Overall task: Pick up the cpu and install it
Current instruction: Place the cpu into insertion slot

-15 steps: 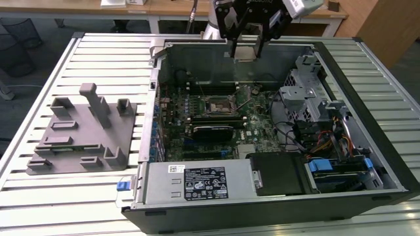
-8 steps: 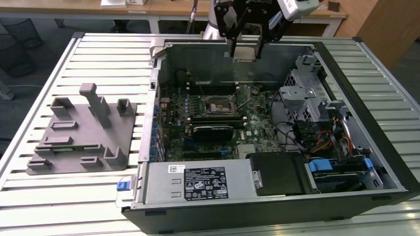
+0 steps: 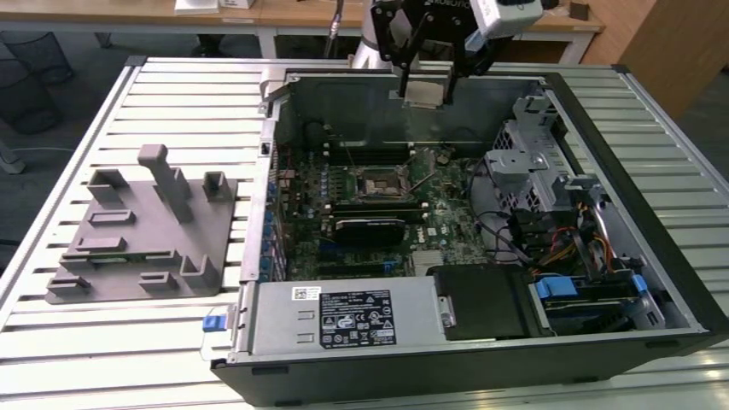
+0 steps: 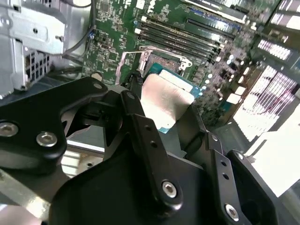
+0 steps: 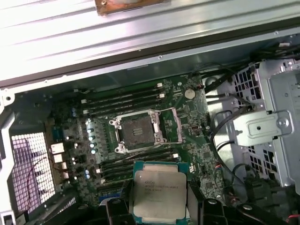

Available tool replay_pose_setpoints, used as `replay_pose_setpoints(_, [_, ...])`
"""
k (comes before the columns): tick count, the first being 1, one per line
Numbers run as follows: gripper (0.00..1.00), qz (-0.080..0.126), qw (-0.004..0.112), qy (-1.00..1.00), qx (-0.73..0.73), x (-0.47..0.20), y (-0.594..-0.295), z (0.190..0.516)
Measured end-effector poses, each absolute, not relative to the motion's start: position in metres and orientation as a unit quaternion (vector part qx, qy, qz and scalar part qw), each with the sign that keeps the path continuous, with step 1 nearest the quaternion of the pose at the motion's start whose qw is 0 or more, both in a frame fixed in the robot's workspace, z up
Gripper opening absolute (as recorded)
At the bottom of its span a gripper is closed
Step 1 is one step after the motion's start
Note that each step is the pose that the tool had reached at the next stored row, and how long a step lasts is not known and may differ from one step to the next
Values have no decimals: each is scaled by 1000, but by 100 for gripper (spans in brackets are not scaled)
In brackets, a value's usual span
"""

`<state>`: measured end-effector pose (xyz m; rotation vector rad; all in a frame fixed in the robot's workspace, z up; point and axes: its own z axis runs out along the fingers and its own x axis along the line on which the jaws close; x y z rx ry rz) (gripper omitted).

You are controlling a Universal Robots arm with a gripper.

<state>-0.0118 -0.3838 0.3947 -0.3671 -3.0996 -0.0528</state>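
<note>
My gripper [image 3: 426,85] is shut on the cpu [image 3: 422,94], a small square chip with a silver top, held in the air over the far wall of the open computer case [image 3: 592,128]. In the first wrist view the cpu [image 5: 157,193] sits flat between the two black fingers [image 5: 115,208], silver face up. The second wrist view shows the cpu [image 4: 165,101] clamped between the fingers [image 4: 140,124]. The empty motherboard socket [image 3: 376,182] lies lower down in the middle of the board, its metal frame folded open [image 5: 139,131], and apart from the chip.
A grey plastic tray with upright posts [image 3: 142,231] stands on the slatted table at the exterior view's left. Inside the case are memory slots [image 5: 126,96], a metal drive cage [image 3: 530,162] with cables, a power supply [image 3: 341,316] and a black shroud [image 3: 490,299].
</note>
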Motion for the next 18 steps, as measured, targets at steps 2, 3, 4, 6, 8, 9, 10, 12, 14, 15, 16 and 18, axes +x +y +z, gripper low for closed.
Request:
replay_pose_setpoints(2, [54, -17, 10, -991, -135, -12, -384, 394])
replay_pose_setpoints(3, [54, -17, 9, -990, -143, -12, -384, 394])
replay_pose_setpoints(4, [54, -17, 9, -988, -151, -12, -384, 394])
replay_pose_setpoints(6, [54, -17, 9, -986, -167, -12, -384, 394])
replay_pose_setpoints(8, [54, -18, 9, -983, -185, -12, -384, 394])
replay_pose_setpoints(9, [54, -18, 9, -981, -194, -12, -384, 394])
replay_pose_setpoints(10, [54, -18, 8, -979, -202, -12, -384, 394])
replay_pose_setpoints(12, [54, -18, 8, -975, -219, -12, -384, 393])
replay_pose_setpoints(14, [54, -18, 8, -972, -236, -12, -384, 393])
replay_pose_setpoints(15, [54, -18, 8, -970, -244, -12, -384, 393])
replay_pose_setpoints(16, [54, -18, 8, -968, -252, -12, -384, 393])
replay_pose_setpoints(18, [54, -18, 7, -963, -267, -12, -384, 393])
